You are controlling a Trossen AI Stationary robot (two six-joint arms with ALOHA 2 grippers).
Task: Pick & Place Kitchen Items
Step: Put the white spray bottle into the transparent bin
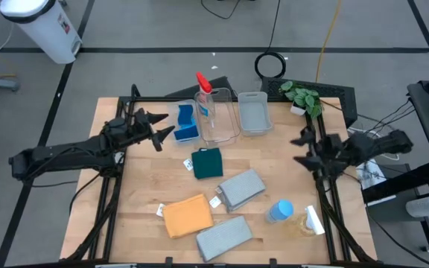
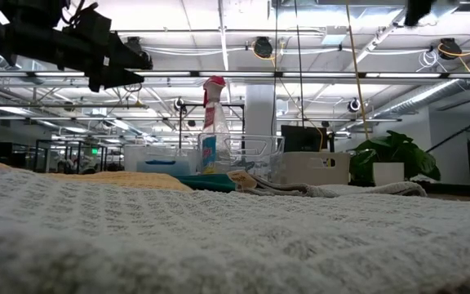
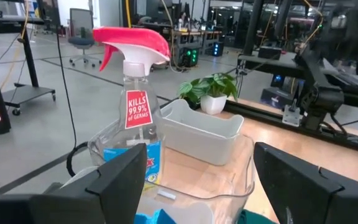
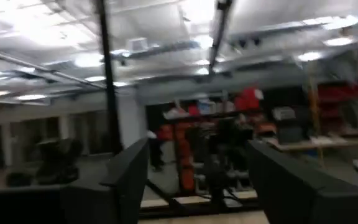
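My left gripper [image 1: 162,130] [image 3: 201,168] hangs open above the table's far left, level, pointing at the red-topped spray bottle [image 1: 203,95] [image 3: 135,106]. The bottle stands upright in a clear bin [image 1: 220,125]. Blue sponges [image 1: 186,125] sit beside that bin, just off the left fingertips. On the wood lie a dark-green cloth [image 1: 208,162], two grey cloths [image 1: 242,188] [image 1: 224,237] and an orange cloth [image 1: 188,216]. A blue-topped bottle [image 1: 280,211] and a white-topped one [image 1: 311,219] lie near the right front. My right gripper [image 1: 304,149] [image 4: 197,168] is open, raised at the right edge, holding nothing.
A second, smaller bin [image 1: 253,113] stands to the right of the first. A potted plant [image 1: 302,97] sits at the far right corner. Bare wood lies between the green cloth and the right arm. In the low view a grey cloth [image 2: 219,237] fills the foreground.
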